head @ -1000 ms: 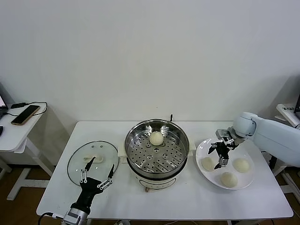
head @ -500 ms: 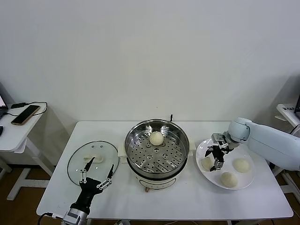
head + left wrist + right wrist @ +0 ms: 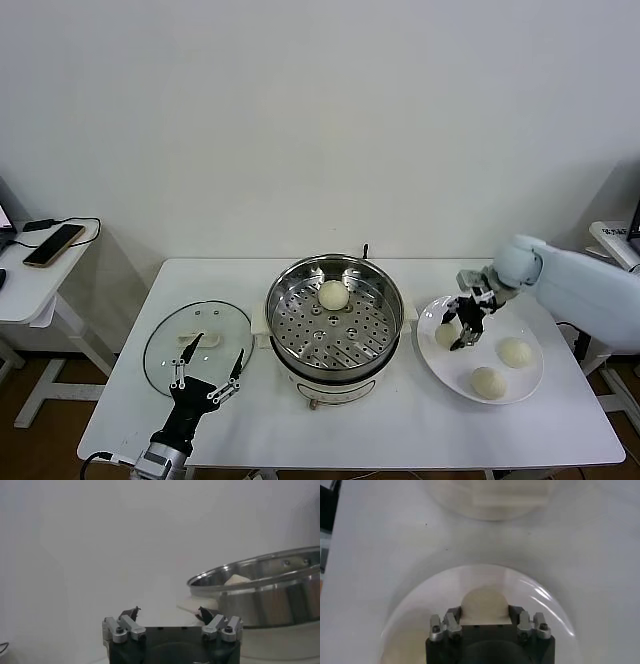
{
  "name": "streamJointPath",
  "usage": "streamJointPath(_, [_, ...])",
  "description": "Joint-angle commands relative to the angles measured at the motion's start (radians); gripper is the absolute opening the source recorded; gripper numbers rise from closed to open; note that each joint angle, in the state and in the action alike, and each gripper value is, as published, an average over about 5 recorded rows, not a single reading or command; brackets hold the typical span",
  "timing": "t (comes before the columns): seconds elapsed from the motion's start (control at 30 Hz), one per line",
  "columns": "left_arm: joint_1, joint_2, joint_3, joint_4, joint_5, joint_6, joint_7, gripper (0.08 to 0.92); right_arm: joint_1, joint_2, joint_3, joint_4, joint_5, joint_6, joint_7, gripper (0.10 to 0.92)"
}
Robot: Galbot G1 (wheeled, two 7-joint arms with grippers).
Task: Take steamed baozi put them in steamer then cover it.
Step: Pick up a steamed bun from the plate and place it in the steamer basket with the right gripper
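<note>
Table [image 3: 400,420]: one, white, lower frame.
Steamer [image 3: 335,312]: one, shiny steel, perforated tray, frame centre.
Cover [image 3: 197,340]: one, clear glass, lower left.
Plate [image 3: 520,385]: one, white, lower right.
Steamed baozi: four, white; one in steamer [image 3: 333,294], two on plate [image 3: 515,352], one gripped [image 3: 447,336].
Right gripper [image 3: 462,330]: jaws clamped on that bun [image 3: 483,605], over plate.
Left gripper [image 3: 207,377]: jaws spread, lower left.

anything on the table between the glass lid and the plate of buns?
Only the steamer, one baozi on its tray, between cover and plate. Head view shows it.
</note>
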Motion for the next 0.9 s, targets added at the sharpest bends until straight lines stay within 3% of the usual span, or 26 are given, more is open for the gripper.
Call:
streamJointPath(0.03, [-0.001, 0.003, 0.003, -0.004, -0.001, 0.001, 0.000, 0.823, 0.276, 0.036, -0.111, 0.015, 0.057, 0.004, -0.134, 0.653])
streamJointPath(0.43, [-0.005, 0.018, 0.009, 0.009, -0.003, -0.013, -0.002, 0.823, 0.518, 0.287, -0.209, 0.111, 0.274, -0.048, -0.187, 0.651])
streamJointPath(0.9, [-0.031, 0.013, 0.006, 0.042, -0.004, -0.025, -0.002, 0.823, 0.390, 0.535, -0.306, 0.217, 0.478, -0.185, 0.092, 0.637])
